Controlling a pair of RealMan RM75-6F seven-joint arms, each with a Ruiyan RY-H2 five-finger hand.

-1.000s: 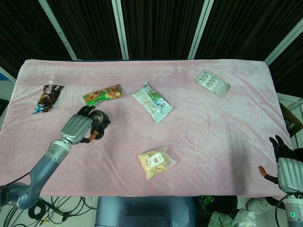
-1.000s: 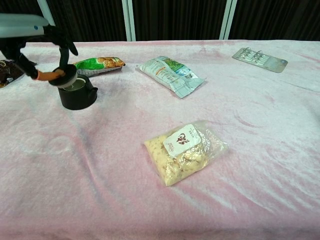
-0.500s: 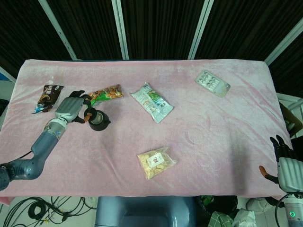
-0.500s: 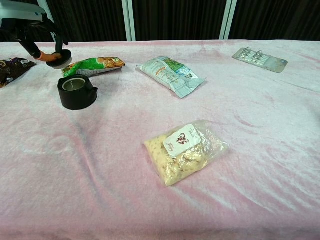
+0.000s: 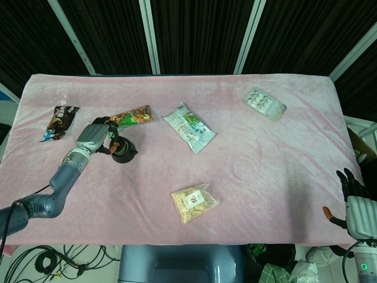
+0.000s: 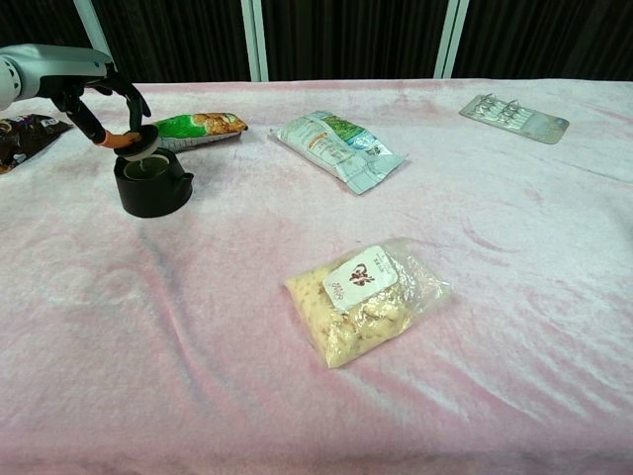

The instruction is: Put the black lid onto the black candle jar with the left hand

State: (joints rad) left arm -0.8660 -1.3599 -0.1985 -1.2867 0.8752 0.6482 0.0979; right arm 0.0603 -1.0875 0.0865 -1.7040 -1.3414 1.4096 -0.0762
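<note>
Head view: the left hand (image 5: 94,134) sits over the pink table (image 5: 265,177), its fingers (image 5: 108,127) clasped on the black lid (image 5: 116,147), which is hard to tell apart from the black candle jar (image 5: 122,152) right under and beside the fingertips. The green snack packet (image 5: 131,115) lies just beyond the fingers, the brown wrapper (image 5: 59,121) off to their outer side. The right hand (image 5: 356,203) hangs at the table's right edge, well apart from everything, fingers spread and holding nothing.

Chest view: the lid (image 6: 141,145) is pinched at its rim by the fingers (image 6: 121,140), tilted, with its lower edge at the jar's (image 6: 152,187) mouth, toward the back of the opening and not yet seated.

The risk, as I judge it, is a crooked release: let go while tilted and off-centre, the lid could rest skewed on the rim or slide off behind the jar; pressing down could nudge the jar.

Half a second ago the lid was held higher and off to the left of the jar; it has since come down onto the opening.
</note>
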